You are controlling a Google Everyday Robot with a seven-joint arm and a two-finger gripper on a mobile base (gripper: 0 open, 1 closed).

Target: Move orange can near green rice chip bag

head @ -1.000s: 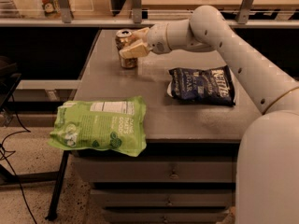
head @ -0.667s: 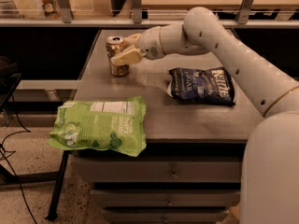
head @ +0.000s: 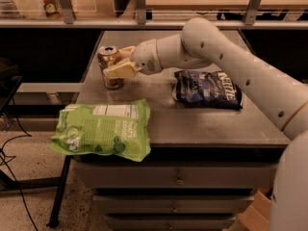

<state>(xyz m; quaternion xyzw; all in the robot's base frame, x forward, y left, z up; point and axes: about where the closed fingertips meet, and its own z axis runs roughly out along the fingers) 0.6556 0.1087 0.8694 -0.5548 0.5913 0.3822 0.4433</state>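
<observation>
The orange can point(head: 109, 61) stands upright at the left side of the grey table point(head: 192, 119), its silver top showing. My gripper point(head: 120, 64) is opening around the orange can, with one pale finger point(head: 120, 71) across its front and the other behind it. The green rice chip bag point(head: 102, 130) lies flat at the front left corner of the table, hanging partly over the edge. The can is a short way behind the bag, apart from it.
A dark-blue Kettle chip bag point(head: 207, 88) lies on the right half of the table. My white arm point(head: 231, 61) reaches in from the right above it. A shelf rail point(head: 144, 23) runs behind the table. Drawers point(head: 178, 179) are below the front edge.
My gripper has carried the orange can to the left and toward the front of the table, closer to the green bag. Both bags have stayed put.
</observation>
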